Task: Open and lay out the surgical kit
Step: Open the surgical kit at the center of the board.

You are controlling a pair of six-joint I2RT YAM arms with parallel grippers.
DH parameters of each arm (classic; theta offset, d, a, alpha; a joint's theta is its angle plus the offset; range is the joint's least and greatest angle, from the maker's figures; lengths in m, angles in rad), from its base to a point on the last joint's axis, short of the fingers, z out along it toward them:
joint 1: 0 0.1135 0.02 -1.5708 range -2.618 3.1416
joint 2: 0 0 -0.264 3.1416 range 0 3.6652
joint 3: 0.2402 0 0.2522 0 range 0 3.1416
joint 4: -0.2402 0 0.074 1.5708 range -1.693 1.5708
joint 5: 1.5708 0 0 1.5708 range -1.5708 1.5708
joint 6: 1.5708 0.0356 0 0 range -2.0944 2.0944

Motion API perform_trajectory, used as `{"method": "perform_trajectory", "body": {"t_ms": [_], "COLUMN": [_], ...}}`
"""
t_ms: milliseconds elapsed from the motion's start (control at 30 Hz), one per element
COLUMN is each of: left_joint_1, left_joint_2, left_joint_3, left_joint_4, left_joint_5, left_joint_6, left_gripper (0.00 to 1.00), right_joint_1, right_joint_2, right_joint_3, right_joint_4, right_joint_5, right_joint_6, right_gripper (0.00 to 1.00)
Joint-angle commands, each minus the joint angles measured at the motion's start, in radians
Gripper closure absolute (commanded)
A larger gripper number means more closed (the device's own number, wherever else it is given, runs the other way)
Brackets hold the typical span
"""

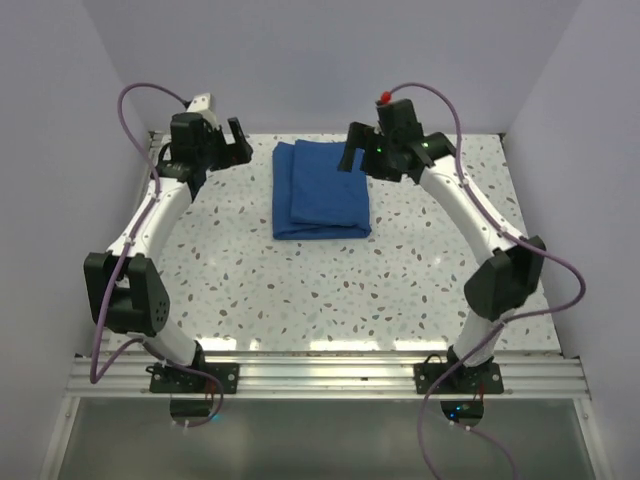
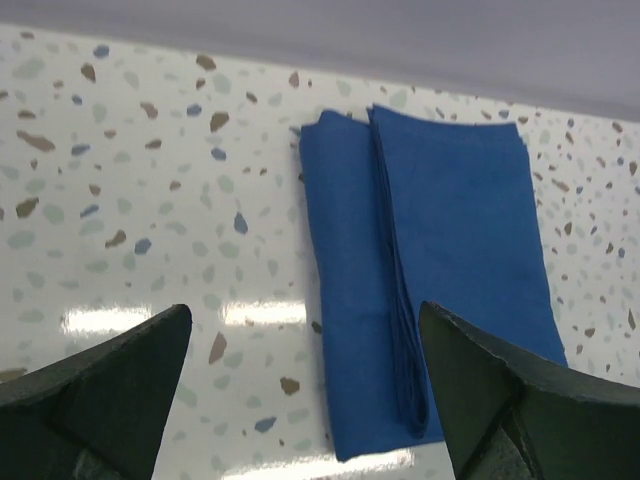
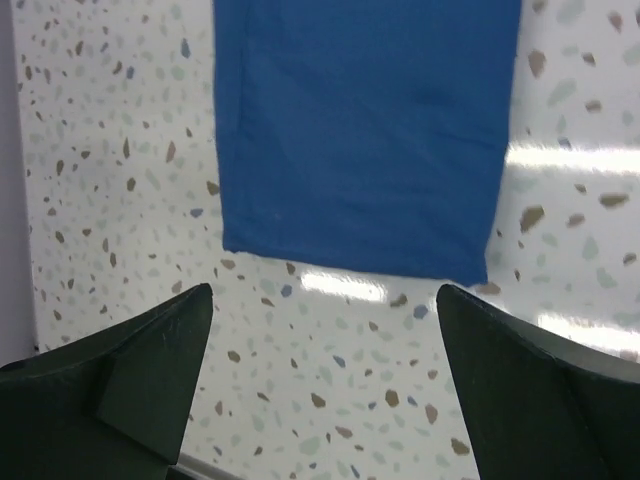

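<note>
The surgical kit [image 1: 321, 190] lies as a folded royal-blue cloth bundle at the middle back of the speckled table, flaps overlapping on top. Whatever it wraps is hidden inside. My left gripper [image 1: 237, 140] hovers to the left of the bundle, open and holding nothing; in the left wrist view the kit [image 2: 430, 270] shows ahead, between and beyond the spread fingers [image 2: 110, 390]. My right gripper [image 1: 357, 148] hangs by the bundle's far right corner, open and holding nothing; its wrist view shows the cloth [image 3: 365, 130] ahead of the gripper [image 3: 325, 330].
The speckled table [image 1: 300, 290] ends at a wall behind the bundle and at side walls left and right. An aluminium rail [image 1: 320, 375] carrying both arm bases runs along the near edge. Purple cables loop from each arm.
</note>
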Motion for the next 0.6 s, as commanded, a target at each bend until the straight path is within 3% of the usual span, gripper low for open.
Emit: {"method": "perform_trajectory", "body": {"t_ms": [0, 167, 367, 567], "left_joint_1": [-0.003, -0.006, -0.006, -0.012], "left_joint_2": [-0.095, -0.174, -0.212, -0.361], "left_joint_3": [-0.016, -0.135, -0.206, -0.339], "left_joint_4": [-0.142, -0.155, -0.245, -0.235], "left_joint_5": [0.039, 0.036, 0.042, 0.09], "left_joint_6": [-0.053, -0.074, -0.094, -0.129], "left_gripper": [0.0, 0.0, 0.0, 0.0], "right_joint_1": [0.146, 0.286, 0.326, 0.326], "right_joint_2": [0.145, 0.495, 0.639, 0.776], "right_joint_3": [0.35, 0.798, 0.837, 0.919], "right_joint_4": [-0.193, -0.431, -0.42, -0.414], "right_joint_5": [0.07, 0.146, 0.189, 0.272], "right_joint_6": [-0.159, -0.226, -0.262, -0.263], "right_gripper": [0.02, 0.02, 0.02, 0.04]}}
